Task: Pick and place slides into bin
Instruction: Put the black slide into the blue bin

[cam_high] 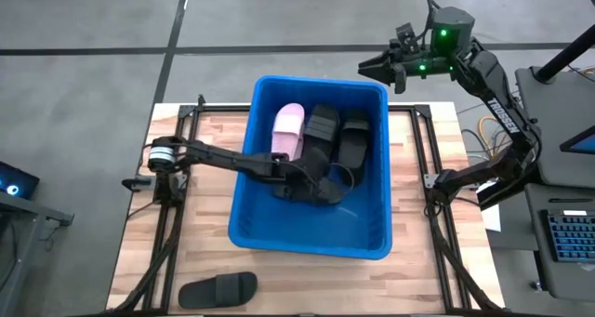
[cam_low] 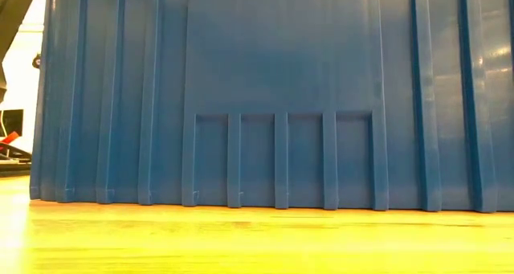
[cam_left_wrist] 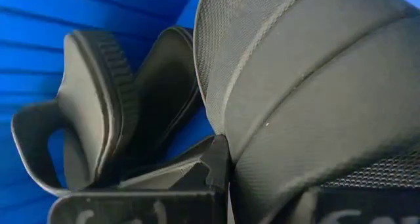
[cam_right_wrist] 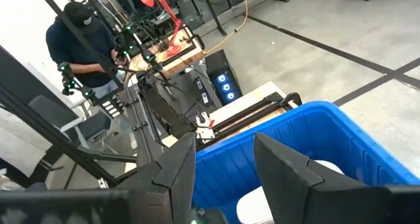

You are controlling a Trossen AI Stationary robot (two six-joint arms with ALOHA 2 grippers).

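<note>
Black slides point(cam_high: 337, 136) and a pink one point(cam_high: 286, 129) are seen inside the bin point(cam_high: 244, 231), while one black slide point(cam_high: 218, 288) is left on the desk point(cam_high: 446, 150) at its near edge, long axis crosswise, nearer the left arm. The left pincer point(cam_high: 311, 179) is reached down into the bin, closed on a black slide; the right pincer point(cam_high: 374, 68) is held raised beyond the far rim, half open and empty.

The left arm point(cam_high: 223, 159) reaches across the bin point(cam_high: 372, 94) rim, blocking its left half above the piled slides point(cam_high: 325, 145). The bin's near end is empty. One black slide point(cam_high: 218, 289) lies on bare table point(cam_high: 418, 280) in front, approachable from above.
</note>
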